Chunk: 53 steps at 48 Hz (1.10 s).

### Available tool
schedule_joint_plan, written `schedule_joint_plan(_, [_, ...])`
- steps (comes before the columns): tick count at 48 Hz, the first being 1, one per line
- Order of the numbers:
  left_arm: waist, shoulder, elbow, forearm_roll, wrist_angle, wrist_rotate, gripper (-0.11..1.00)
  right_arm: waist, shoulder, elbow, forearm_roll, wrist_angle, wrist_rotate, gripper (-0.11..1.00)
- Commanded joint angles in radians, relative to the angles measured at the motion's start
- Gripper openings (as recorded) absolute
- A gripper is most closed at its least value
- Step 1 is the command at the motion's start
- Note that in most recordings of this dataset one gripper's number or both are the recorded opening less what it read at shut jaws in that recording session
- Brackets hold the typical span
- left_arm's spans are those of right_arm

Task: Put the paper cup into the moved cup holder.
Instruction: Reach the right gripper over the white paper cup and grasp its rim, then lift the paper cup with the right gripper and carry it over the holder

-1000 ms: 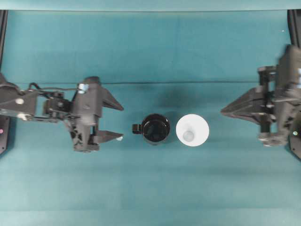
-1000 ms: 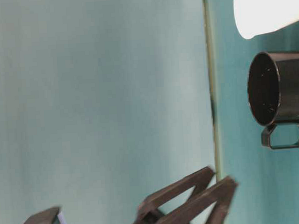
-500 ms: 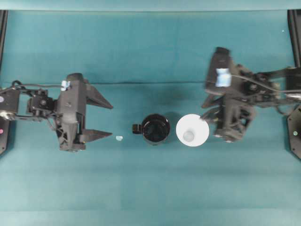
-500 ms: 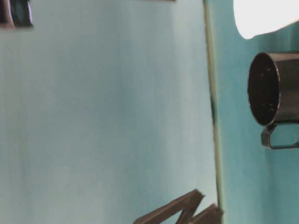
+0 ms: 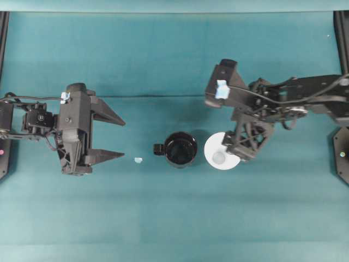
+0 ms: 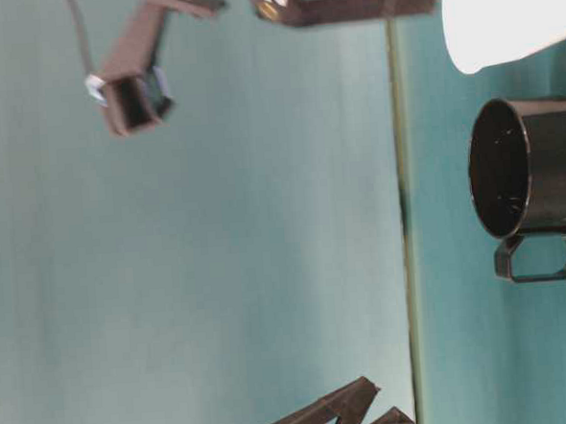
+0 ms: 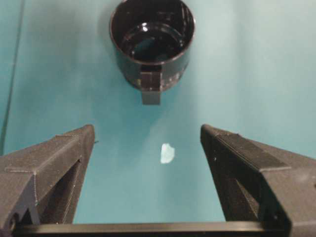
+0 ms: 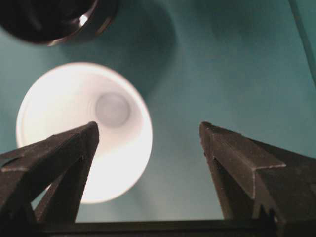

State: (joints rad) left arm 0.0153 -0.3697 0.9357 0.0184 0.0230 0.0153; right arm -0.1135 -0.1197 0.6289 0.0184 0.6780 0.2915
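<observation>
The right gripper [image 5: 232, 143] has swung over the paper cup [image 5: 218, 155], jaws spread; the left wrist view shows the left gripper's [image 7: 148, 143] open jaws.

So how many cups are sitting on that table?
2. The black cup holder stands mid-table, its handle stub towards the left arm. The white paper cup stands upright just beside it, under the right gripper. Nothing suggests others hidden.
</observation>
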Motion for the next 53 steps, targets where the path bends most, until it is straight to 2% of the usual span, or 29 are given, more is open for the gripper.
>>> schedule_joint_plan(1, [0.0,-0.009,-0.009,0.002,-0.002,-0.002,0.88,0.0,0.015,0.0,-0.002,-0.043,0.012,0.91])
schedule_joint_plan(23, [0.0,-0.009,0.0,0.002,-0.002,-0.003,0.88,0.002,0.089,0.032,-0.002,-0.083,0.012,0.91])
schedule_joint_plan(31, [0.0,-0.011,0.0,0.002,-0.002,-0.003,0.88,0.002,0.094,0.032,-0.002,-0.094,0.017,0.85])
schedule_joint_plan(36, [0.0,-0.009,0.0,0.002,-0.002,-0.003,0.88,0.002,0.094,0.029,0.003,-0.103,0.018,0.71])
schedule_joint_plan(42, [-0.002,-0.009,0.002,0.002,-0.002,-0.003,0.88,0.002,0.092,0.025,0.008,-0.098,0.018,0.37])
schedule_joint_plan(47, [0.0,-0.009,0.0,0.002,-0.002,-0.005,0.88,0.002,0.083,0.017,0.02,-0.071,0.018,0.14])
schedule_joint_plan(53, [0.0,-0.009,0.0,0.002,-0.002,-0.005,0.88,0.0,0.052,-0.002,0.031,-0.005,0.018,0.03])
